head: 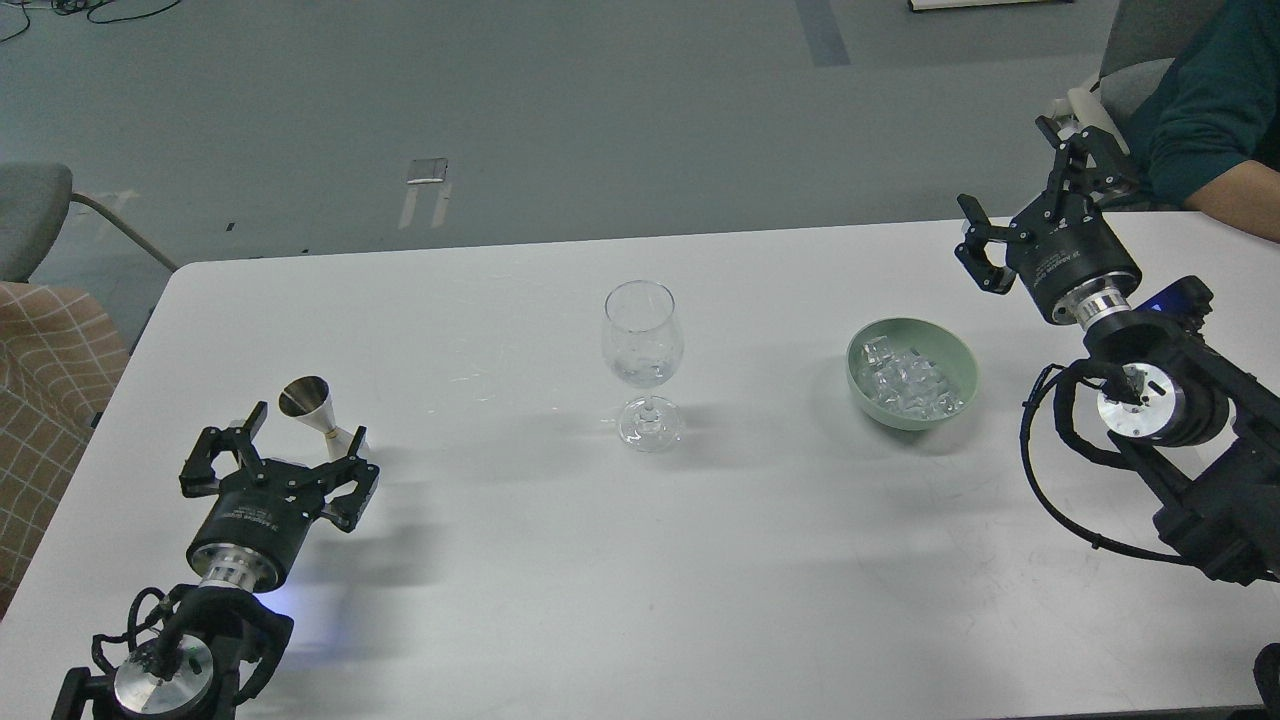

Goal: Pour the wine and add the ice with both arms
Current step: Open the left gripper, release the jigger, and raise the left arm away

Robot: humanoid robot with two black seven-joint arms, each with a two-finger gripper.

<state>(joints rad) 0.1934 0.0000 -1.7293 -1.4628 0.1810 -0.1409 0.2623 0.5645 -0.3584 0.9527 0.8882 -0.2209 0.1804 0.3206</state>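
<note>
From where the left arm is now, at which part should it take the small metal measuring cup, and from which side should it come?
Grip the narrow waist of the jigger, where its two cones meet. It leans on the table, wide mouth up and toward the left. The open left hand is just in front of it, so coming straight forward with a finger on each side of the waist looks best; the flared cones should keep it from slipping.

White table [560,600], grey floor [600,110], chairs [30,215].

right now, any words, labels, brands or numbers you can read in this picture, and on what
None can be read.
Left pincer: pale print on its black body, too small and blurred to read.
Right pincer: pale print on its black body, also too blurred.
Wine glass, green bowl, metal jigger: no print visible.
</note>
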